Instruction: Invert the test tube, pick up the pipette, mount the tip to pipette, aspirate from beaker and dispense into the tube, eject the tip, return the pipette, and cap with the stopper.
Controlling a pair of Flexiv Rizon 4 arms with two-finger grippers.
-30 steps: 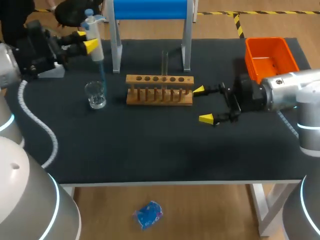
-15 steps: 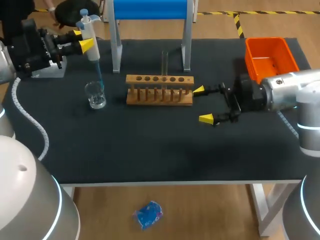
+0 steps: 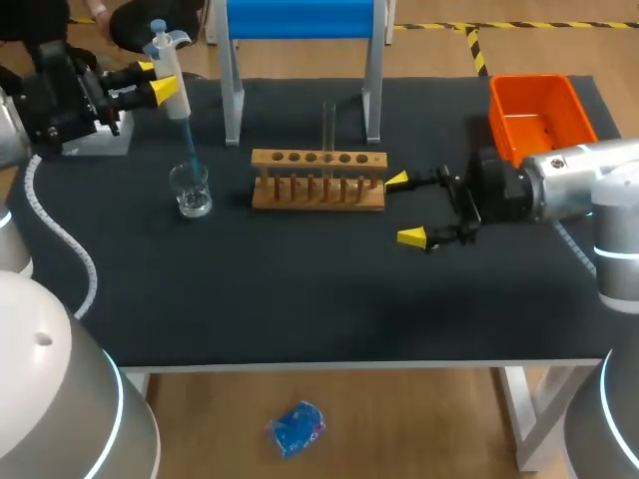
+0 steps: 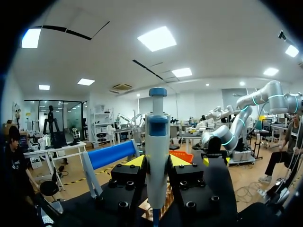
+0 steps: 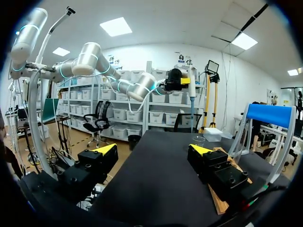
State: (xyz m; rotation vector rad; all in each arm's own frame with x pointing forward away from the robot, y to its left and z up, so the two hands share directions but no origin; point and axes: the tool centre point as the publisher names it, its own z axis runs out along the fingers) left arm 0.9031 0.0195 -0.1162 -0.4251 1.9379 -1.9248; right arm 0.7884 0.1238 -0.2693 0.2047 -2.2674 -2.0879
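Note:
My left gripper point(image 3: 152, 84) is shut on a white pipette point(image 3: 166, 62) with a blue plunger, held upright at the table's far left. Its blue tip point(image 3: 188, 150) points down over the glass beaker point(image 3: 191, 190). In the left wrist view the pipette point(image 4: 156, 151) stands between the yellow fingertips point(image 4: 136, 161). A clear test tube point(image 3: 328, 125) stands upright in the wooden rack point(image 3: 318, 181). My right gripper point(image 3: 407, 209) is open just right of the rack, holding nothing. From the right wrist view its gripper point(image 5: 152, 149) faces the beaker point(image 5: 199, 139) and the far pipette point(image 5: 191, 87).
An orange bin point(image 3: 539, 115) sits at the far right corner. A blue-topped stand point(image 3: 300, 20) on grey legs rises behind the rack. A white box point(image 3: 100, 142) lies under my left arm. Bare dark mat point(image 3: 300, 289) fills the table's front half.
My left arm has moved the pipette slightly down and to the left, with its tip now over the beaker. The right arm has stayed where it was.

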